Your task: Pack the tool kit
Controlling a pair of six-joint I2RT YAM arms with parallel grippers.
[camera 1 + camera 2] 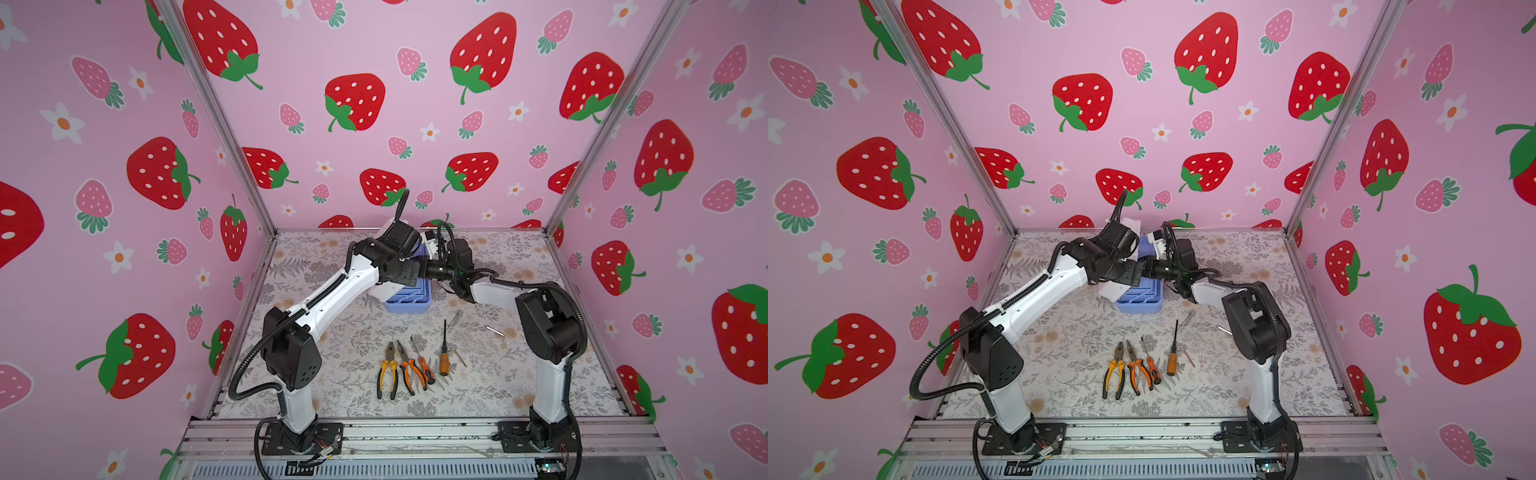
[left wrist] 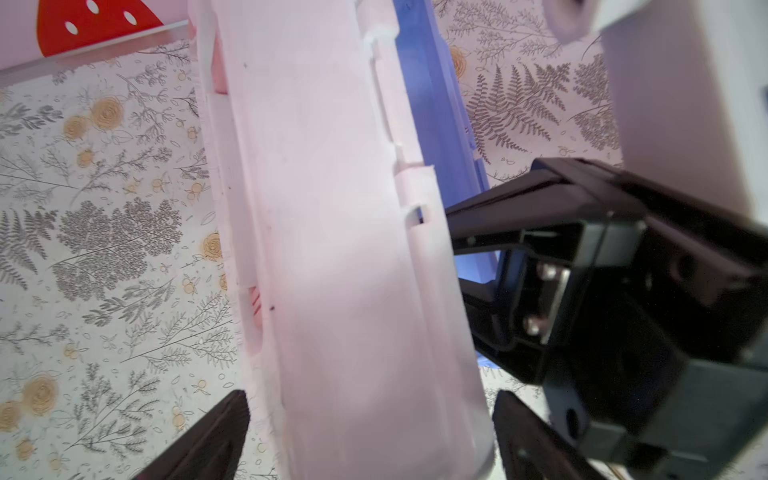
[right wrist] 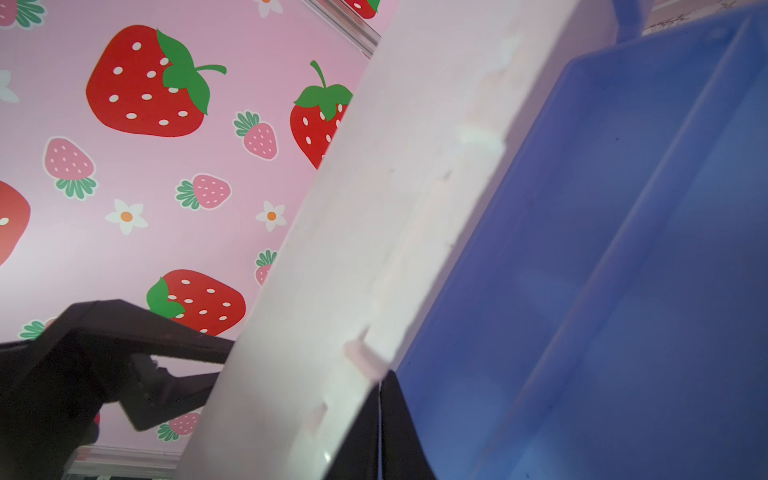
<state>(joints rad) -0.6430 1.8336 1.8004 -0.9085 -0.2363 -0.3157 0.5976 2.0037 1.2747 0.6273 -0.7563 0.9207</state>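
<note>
The box point(image 1: 409, 301) is sitting toward the back middle of the table point(image 1: 332, 386) with its blue base flat down. Its white lid point(image 2: 345, 249) is standing up off the base along the left side, swung open. I'm reading that as the whole point of this pose: the lid is being held up so the blue tray is lying exposed for loading. The bit of tray I'm getting in the right wrist view is looking empty.

My left gripper point(image 2: 370, 399) is straddling the lid, fingers spread wide, one on each face. I'm seeing what looks like a sliver of gap on one side, so I'm calling it not clamped. It's more like it's caging the lid so it can't flop shut. I can't swear the other pad isn't touching, though.

My right gripper point(image 3: 379, 386) is pinched fully closed with nothing in it. Its tip is poking at the lid's edge, right where the lid is meeting the blue base. I'm guessing the closed fingers are working as a blunt pusher, since a closed tip fits that corner.

Everything else is lying out front, well apart from the box. Two pairs of pliers point(image 1: 387, 370) and the screwdrivers point(image 1: 444, 353) are lined up in a row, and the hex keys point(image 1: 494, 331) are scattered a bit to the right. That's probably so either arm is getting a clean pick. So I'm thinking lid first, tools after.
</note>
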